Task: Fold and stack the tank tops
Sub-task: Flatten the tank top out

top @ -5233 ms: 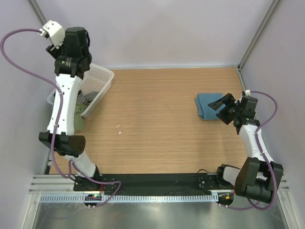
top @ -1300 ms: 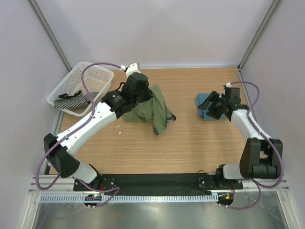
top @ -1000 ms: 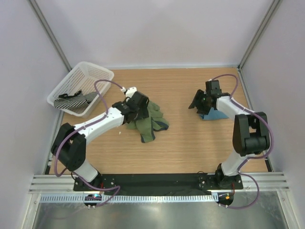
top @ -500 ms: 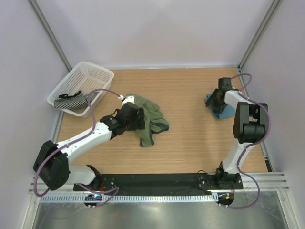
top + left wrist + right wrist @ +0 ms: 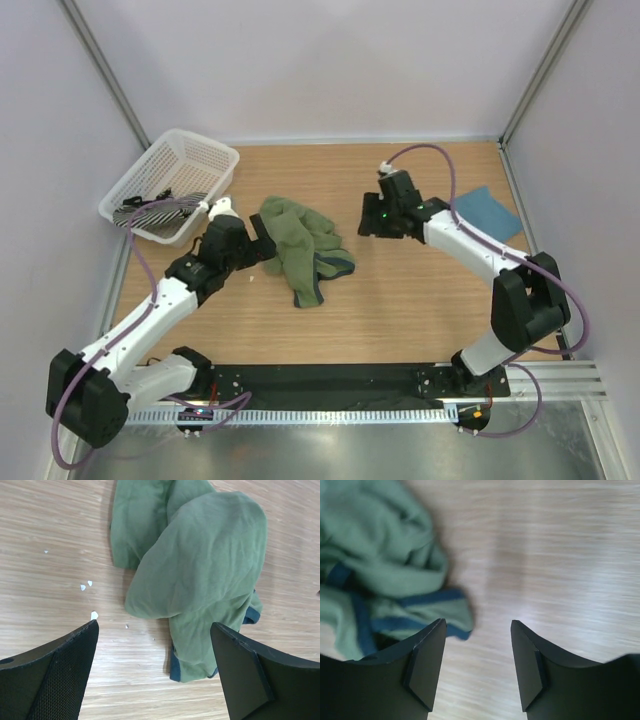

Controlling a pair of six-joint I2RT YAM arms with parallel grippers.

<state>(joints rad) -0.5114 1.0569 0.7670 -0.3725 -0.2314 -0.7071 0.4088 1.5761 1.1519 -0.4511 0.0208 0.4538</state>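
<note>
The olive-green tank top lies crumpled on the table's middle left, navy trim showing at its lower edge. It fills the left wrist view and the upper left of the right wrist view. The teal-blue tank top lies folded flat at the far right. My left gripper is open and empty at the green top's left edge. My right gripper is open and empty just right of the green top, its jaws over bare wood.
A white mesh basket stands at the back left with a striped dark-and-white cloth in it. Small white crumbs lie on the wood left of the green top. Metal frame posts stand at the table's back corners.
My right arm has left the teal top and swung left to the green top. My left arm has drawn back left, off the green top. The teal top now lies uncovered.
</note>
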